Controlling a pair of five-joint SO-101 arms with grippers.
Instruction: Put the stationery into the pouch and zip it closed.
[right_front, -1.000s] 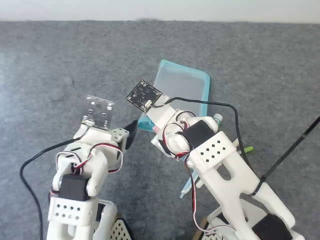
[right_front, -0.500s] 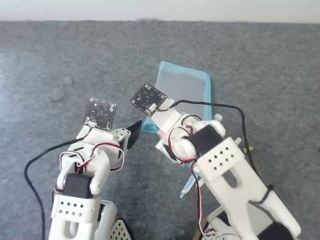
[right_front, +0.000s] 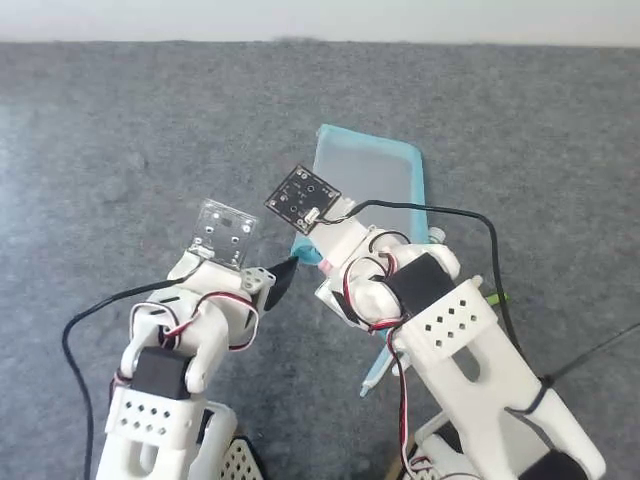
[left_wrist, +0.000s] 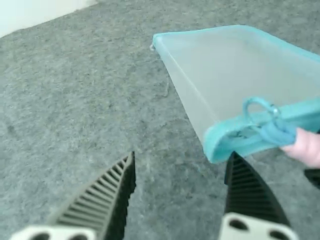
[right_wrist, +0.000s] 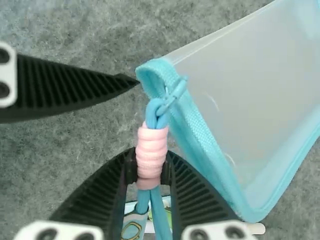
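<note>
Stationery isn't in yet: pens (right_front: 374, 370) lie on the counter (right_front: 120, 130) under your right arm (right_front: 450, 320), short of the pouch (right_front: 368, 185), which looks empty. Right tool (right_wrist: 149, 162) is clamped on the pink bead (right_wrist: 150, 145) of the zip cord (right_wrist: 157, 114) at the pouch's near corner. Left tool (left_wrist: 182, 165) has its fingers spread around nothing, one tip almost on that same corner. The pouch slopes away beyond both tools, its near end held up by the cord; can't tell if the zip is open. Loading and zipping both look outstanding. Versus a second ago: left arm (right_front: 185, 330) has swung in toward the corner, right arm has eased back slightly, bead grip unchanged.
</note>
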